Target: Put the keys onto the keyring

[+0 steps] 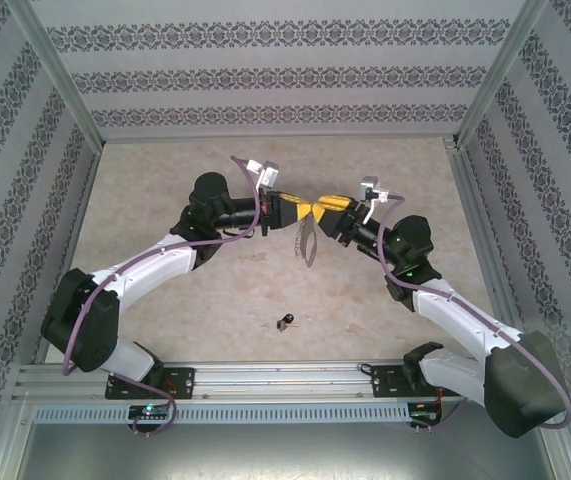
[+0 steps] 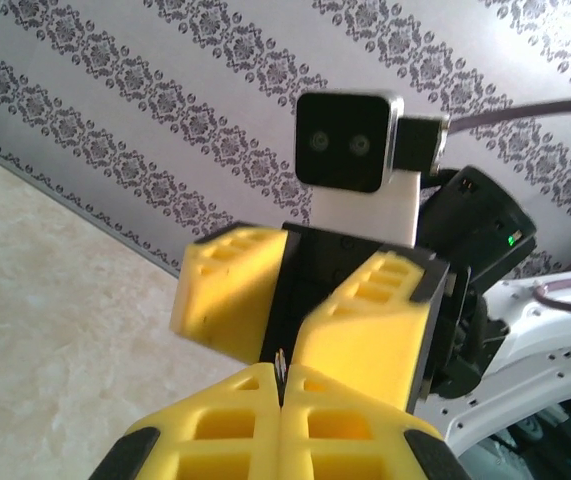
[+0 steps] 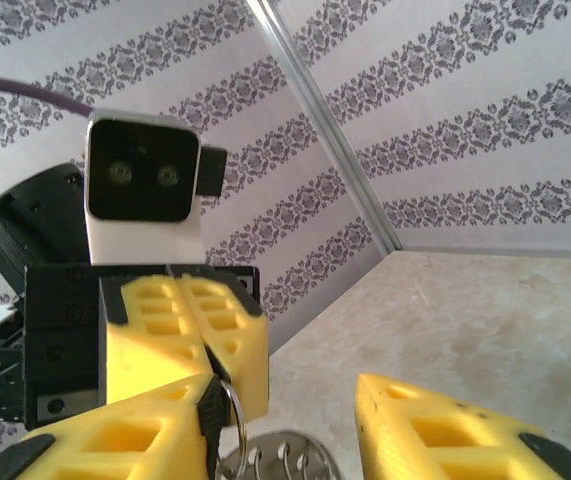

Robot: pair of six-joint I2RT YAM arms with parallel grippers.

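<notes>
The left claw (image 2: 280,385), ribbed yellow plastic, is pressed together on a thin metal edge of the flat grey oval keyring (image 1: 308,242), which hangs mid-counter, blurred from above. The right claw (image 3: 285,400) stands spread at its 3 o'clock. The tiny black-headed key (image 1: 286,321) lies on the mottled beige counter (image 1: 165,200) at 6 o'clock.

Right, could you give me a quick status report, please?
Left gripper shut on keyring, hanging above table. Right gripper open, facing it. Key loose on table. Nothing in the way.
</notes>
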